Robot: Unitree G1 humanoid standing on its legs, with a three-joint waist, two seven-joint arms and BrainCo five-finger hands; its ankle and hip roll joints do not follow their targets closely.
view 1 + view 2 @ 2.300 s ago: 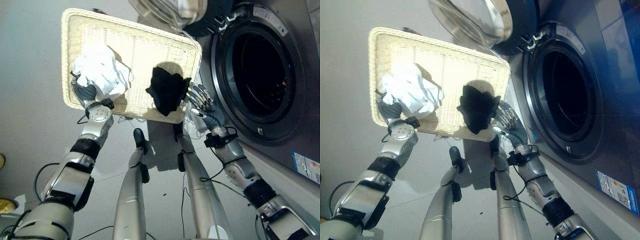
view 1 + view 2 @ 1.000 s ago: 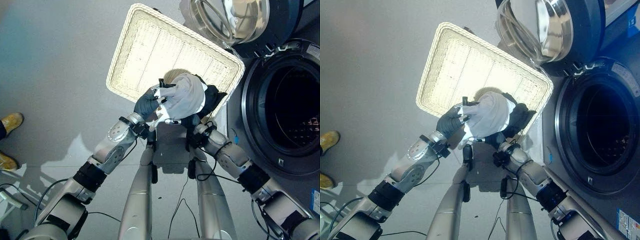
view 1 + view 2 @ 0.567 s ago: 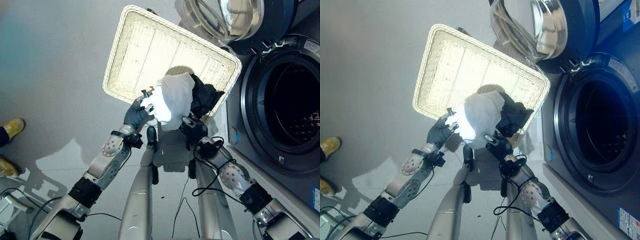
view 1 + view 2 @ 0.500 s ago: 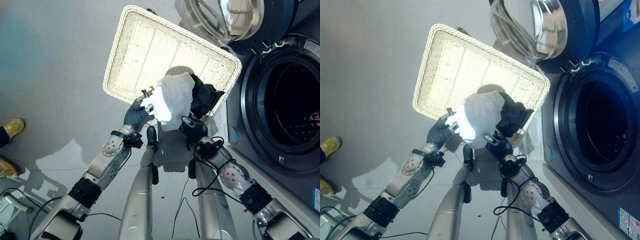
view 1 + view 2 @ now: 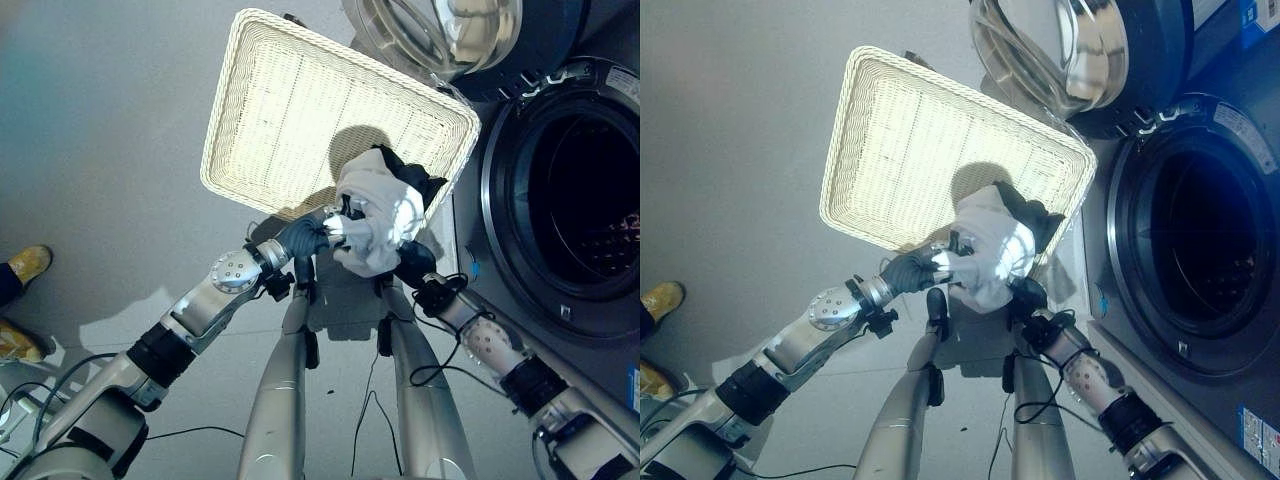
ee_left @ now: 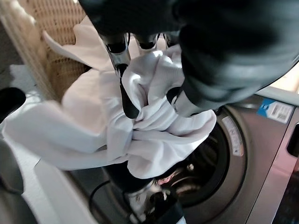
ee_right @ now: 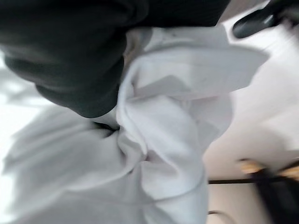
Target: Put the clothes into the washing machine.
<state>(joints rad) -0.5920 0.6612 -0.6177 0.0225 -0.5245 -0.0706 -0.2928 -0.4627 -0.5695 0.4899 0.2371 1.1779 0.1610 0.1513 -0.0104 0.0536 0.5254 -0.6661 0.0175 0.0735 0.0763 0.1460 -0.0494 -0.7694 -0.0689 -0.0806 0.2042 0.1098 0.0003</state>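
Floor (image 5: 100, 120) was plain grey and smooth. A cream wicker basket (image 5: 290, 110) lay flat on it, its far right corner close to the washer (image 5: 570, 200). The washer stood at the right, grey front, round drum opening dark and open. Its door (image 5: 450, 35), with a glass bowl in a chrome rim, was swung open beyond the basket's far corner. At the left edge, a person's yellow shoe (image 5: 30, 265) rested on the floor, well apart from the basket.

The clothes were bunched at the basket's near right corner, raised over its rim: a white cloth (image 5: 378, 215) in front, a black cloth (image 5: 410, 185) showing behind and above it.

Left hand (image 5: 305, 238) reached in from the lower left. In the left wrist view its dark-tipped fingers (image 6: 125, 95) were curled into the folds of the white cloth, thumb pressed in from the other side, pinching it.

Right hand (image 5: 412, 265) sat under the bundle from the lower right, against the cloth. Its fingers were buried in fabric in both the head and wrist views; cannot tell whether they were curled or straight.
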